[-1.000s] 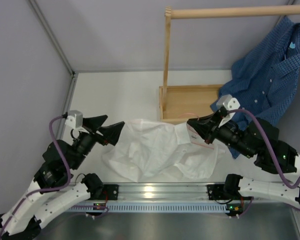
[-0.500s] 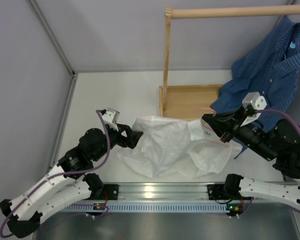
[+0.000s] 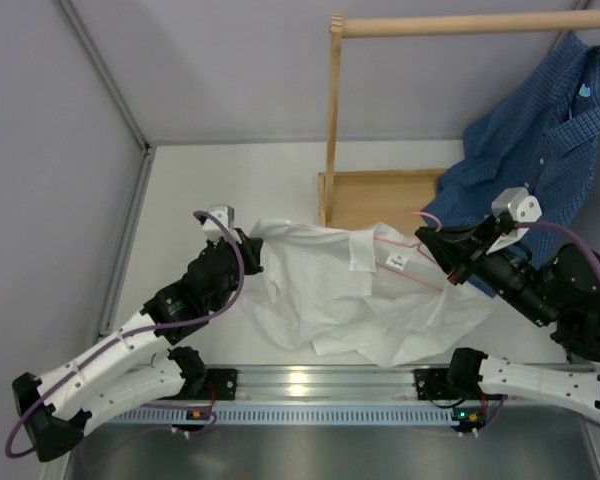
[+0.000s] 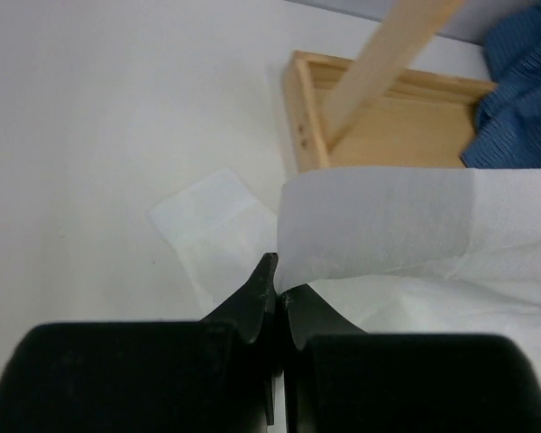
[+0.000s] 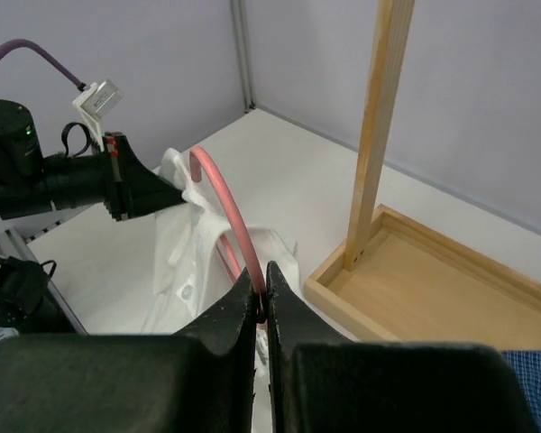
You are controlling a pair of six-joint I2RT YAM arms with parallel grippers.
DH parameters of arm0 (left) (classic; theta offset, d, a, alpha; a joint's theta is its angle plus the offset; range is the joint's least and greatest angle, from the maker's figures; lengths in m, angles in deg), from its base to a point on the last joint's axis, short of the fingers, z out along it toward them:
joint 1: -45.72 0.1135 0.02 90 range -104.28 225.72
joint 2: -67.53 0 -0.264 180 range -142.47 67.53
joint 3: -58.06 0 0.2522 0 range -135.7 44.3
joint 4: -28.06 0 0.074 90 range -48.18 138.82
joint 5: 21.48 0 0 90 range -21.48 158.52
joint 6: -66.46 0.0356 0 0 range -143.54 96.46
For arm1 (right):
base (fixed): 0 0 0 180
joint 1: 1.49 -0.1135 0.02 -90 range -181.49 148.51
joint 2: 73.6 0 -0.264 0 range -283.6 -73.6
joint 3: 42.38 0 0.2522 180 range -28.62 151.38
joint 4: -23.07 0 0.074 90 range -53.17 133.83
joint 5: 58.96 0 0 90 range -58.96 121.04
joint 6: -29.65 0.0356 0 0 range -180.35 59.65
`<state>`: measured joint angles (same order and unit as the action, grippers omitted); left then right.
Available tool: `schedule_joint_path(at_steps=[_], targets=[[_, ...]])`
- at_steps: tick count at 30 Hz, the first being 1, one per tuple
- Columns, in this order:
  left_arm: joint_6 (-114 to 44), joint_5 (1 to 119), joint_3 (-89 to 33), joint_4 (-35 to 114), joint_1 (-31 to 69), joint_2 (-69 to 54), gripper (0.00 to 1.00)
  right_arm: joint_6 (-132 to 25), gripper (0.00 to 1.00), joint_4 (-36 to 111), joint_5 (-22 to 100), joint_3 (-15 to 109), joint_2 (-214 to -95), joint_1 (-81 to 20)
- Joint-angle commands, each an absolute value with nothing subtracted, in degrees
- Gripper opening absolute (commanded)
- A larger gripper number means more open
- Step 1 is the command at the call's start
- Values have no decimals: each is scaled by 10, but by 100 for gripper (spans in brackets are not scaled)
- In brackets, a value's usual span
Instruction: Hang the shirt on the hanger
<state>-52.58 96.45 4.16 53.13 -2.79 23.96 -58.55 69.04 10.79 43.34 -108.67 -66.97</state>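
Shirt (image 3: 320,295): thin matt wrinkled cloth. Hanger (image 5: 227,206): smooth pink wire. Frame (image 3: 380,200): pale matt wood.

left gripper (image 4: 278,281): now closed on shirt (image 3: 320,295) edge | shirt: stretched wider

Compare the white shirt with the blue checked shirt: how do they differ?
The white shirt is plain; the blue checked shirt is patterned. The white shirt is stretched between the left hand and the hanger; the blue one hangs at the wooden rail's right end. The left hand pinches the white shirt's edge; no hand holds the blue one. Both are wrinkled cloth shirts.
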Motion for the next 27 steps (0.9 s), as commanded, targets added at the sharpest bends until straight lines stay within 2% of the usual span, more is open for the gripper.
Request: schedule_joint_path(at_steps=[1, 6, 15, 17, 19, 21, 22, 24, 25, 26, 27], targets=[[-592, 1163, 19, 603, -12, 235, 0, -598, 0, 671, 51, 427, -1062, -671], [-599, 1109, 21, 584, -10, 221, 0, -598, 0, 666, 49, 421, -1059, -671], [-511, 904, 18, 490, -11, 283, 0, -599, 0, 651, 62, 440, -1107, -671], [-485, 883, 10, 488, -11, 303, 4, -607, 0, 647, 59, 446, -1113, -671], [-479, 897, 8, 505, -11, 318, 13, -617, 0, 643, 53, 449, -1113, -671], [-480, 944, -9, 540, -11, 324, 30, -616, 0, 642, 43, 452, -1110, -671], [-481, 961, -17, 561, -11, 323, 45, -615, 0, 642, 42, 453, -1105, -672], [-482, 989, -33, 618, -11, 321, 57, -613, 0, 642, 35, 450, -1100, -671], [-482, 1009, -47, 632, -11, 321, 46, -612, 0, 642, 32, 448, -1096, -672], [-476, 1013, -53, 647, -11, 325, 27, -611, 0, 642, 28, 445, -1092, -671], [-475, 1019, -56, 652, -11, 325, 12, -611, 0, 643, 26, 442, -1088, -671]])
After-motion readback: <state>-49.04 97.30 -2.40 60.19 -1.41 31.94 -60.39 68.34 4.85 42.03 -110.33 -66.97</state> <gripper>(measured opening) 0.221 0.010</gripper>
